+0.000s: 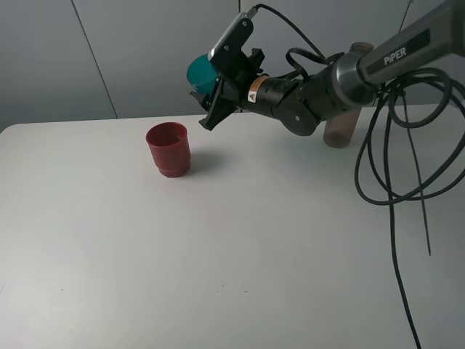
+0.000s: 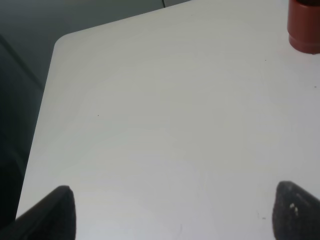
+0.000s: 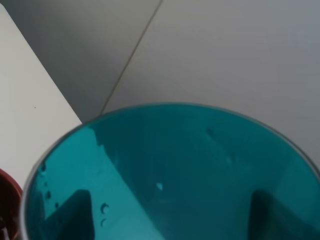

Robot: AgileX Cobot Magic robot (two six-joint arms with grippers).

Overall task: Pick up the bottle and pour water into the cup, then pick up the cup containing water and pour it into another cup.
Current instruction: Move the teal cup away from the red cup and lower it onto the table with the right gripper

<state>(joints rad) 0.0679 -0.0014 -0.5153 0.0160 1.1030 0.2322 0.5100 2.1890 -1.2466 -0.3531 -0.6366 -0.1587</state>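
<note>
Item, my right pincer (image 1: 212, 93): closed around the teal cup (image 1: 200, 73), which I hold lifted well above the tabletop (image 1: 232, 247) and tipped far over, its mouth turned back and to the left. From my right wrist the teal cup fills the view; a few droplets cling to its wall, and I see no standing water inside, though I cannot be sure. Item, red cup (image 1: 168, 149): upright on the tabletop, below the teal cup and a little to the left, not touching it. Whether it now holds water I cannot tell; its inside is dark. Item, bottle (image 1: 341, 120): standing upright at the back right of the tabletop, partly hidden behind my right arm, so I judge the first pour finished and the bottle set aside. Item, my left pincer (image 2: 170, 215): spread wide, empty, hanging over bare tabletop with the red cup at the far edge of its view. Progress, as I judge it: second pour at or near its end; remaining, to right the teal cup and set it down.
</note>
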